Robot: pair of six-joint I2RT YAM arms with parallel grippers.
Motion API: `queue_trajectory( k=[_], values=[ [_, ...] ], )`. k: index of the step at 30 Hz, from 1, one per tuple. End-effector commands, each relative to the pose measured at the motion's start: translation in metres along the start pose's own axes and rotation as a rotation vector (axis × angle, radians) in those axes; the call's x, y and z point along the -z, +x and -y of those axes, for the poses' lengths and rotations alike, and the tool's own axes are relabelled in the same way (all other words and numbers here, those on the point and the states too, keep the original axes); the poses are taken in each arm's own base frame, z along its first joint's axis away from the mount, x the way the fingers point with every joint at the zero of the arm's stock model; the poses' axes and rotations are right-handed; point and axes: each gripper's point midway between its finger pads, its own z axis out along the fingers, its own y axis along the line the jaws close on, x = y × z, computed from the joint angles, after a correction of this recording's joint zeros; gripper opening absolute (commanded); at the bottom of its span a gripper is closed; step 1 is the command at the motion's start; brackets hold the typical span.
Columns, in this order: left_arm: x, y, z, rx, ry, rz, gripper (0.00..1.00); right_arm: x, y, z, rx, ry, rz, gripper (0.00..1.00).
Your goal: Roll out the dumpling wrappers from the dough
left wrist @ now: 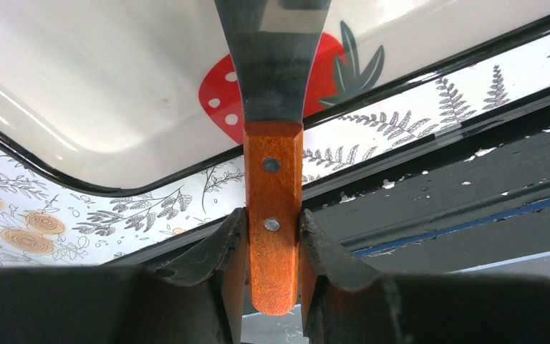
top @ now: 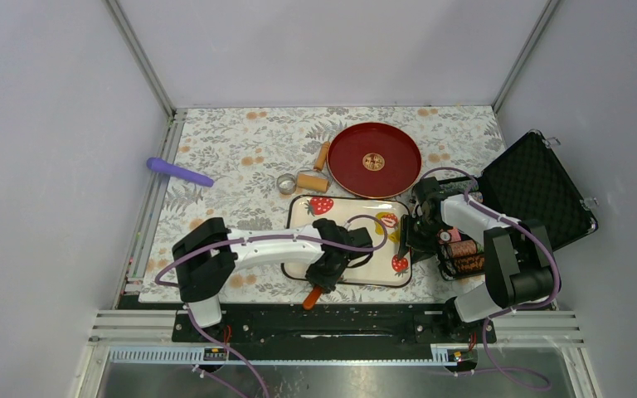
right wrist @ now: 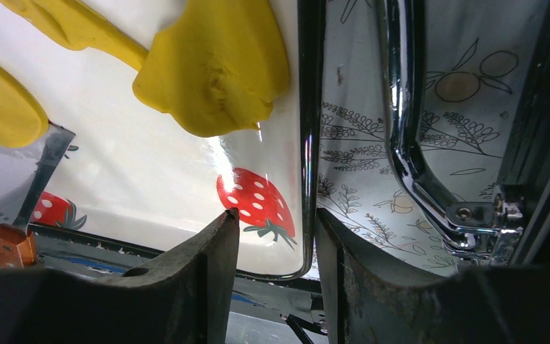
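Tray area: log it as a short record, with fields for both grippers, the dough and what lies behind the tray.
left gripper: shut on the scraper by its wooden handle, blade reaching over the tray
right gripper: fingers straddle the tray's right rim; whether they clamp it is unclear
dough: irregular yellow pieces lying in the tray, near its right rim
behind the tray: red plate, wooden roller, metal ring
far left: purple tool
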Motion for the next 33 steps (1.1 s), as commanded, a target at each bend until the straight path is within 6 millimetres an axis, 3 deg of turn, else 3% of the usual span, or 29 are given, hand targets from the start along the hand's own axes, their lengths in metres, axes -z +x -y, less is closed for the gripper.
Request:
queue_trajectory(
  k=[1,22,33],
  values=[
    [0.004,-0.019,0.01,0.009,0.053,0.056,0.0,0.0,0.0,-0.004,0.005,-0.028,-0.004,0.5],
    [-0.018,-0.041,0.013,0.069,0.033,0.122,0.0,0.001,0.0,-0.005,0.006,-0.035,-0.005,0.51],
    [-0.022,-0.032,0.008,0.078,0.022,0.104,0.0,0.001,0.0,-0.006,0.009,-0.039,-0.005,0.51]
  ],
)
